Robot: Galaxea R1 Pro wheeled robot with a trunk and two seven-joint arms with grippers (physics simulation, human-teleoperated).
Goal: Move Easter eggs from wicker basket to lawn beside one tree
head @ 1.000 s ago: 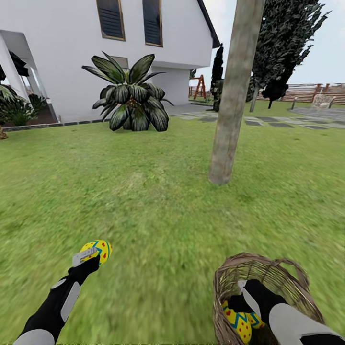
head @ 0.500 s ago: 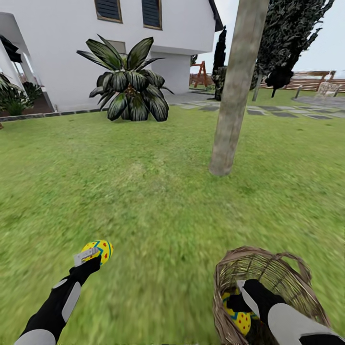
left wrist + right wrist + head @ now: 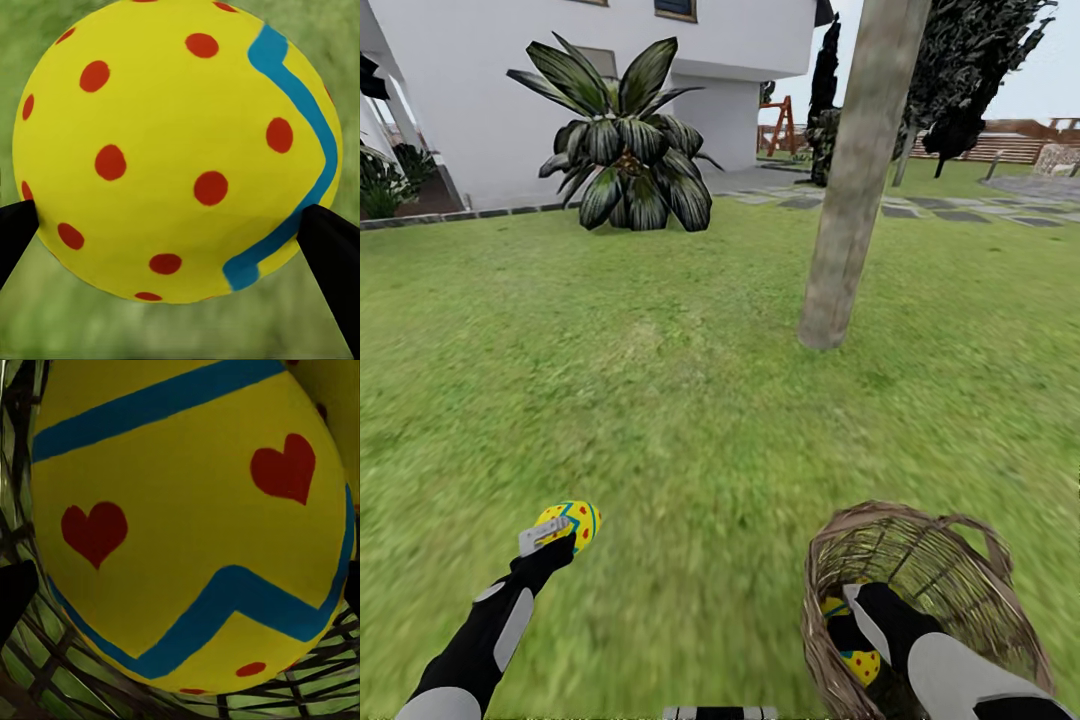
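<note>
A: Entry, head view. Left gripper (image 3: pixel 560 530) at 7 o'clock of frame, clamped on one Easter egg (image 3: pixel 568 522), held above the lawn (image 3: pixel 660 400). Yellow shell, blue zigzag, red dots.

B: Confirmed from the left wrist view: held egg (image 3: pixel 176 150) sits between the two dark fingertips (image 3: pixel 334 247), one on each flank, blurred grass behind it.

A: Right gripper?

B: Reaches down into the wicker basket (image 3: pixel 940 560) at 5 o'clock of frame. In the head view the arm covers the fingers, so the grip is hard to read there. In the right wrist view a second egg (image 3: pixel 195 525) looms very close, yellow with blue zigzags and red hearts, with dark fingertips (image 3: pixel 15 589) at either edge of it. Whether they press on the shell or merely flank it, I cannot tell.

A: Basket contents?

B: Yellow patterned shell (image 3: pixel 855 650) shows at the bottom beside the right gripper (image 3: pixel 850 625). A sliver of another yellow shell (image 3: pixel 341 397) lies just beside the close egg. Wicker weave under both.

A: Surroundings?

B: Tree trunk (image 3: pixel 855 190), grey-brown and slightly leaning, stands at 1 o'clock, well apart from the basket. Palm-like plant (image 3: pixel 622 150) at 11 o'clock before the white house (image 3: pixel 490 100). Dark conifers (image 3: pixel 970 70) and a wooden fence (image 3: pixel 1020 145) at 2 o'clock.
</note>
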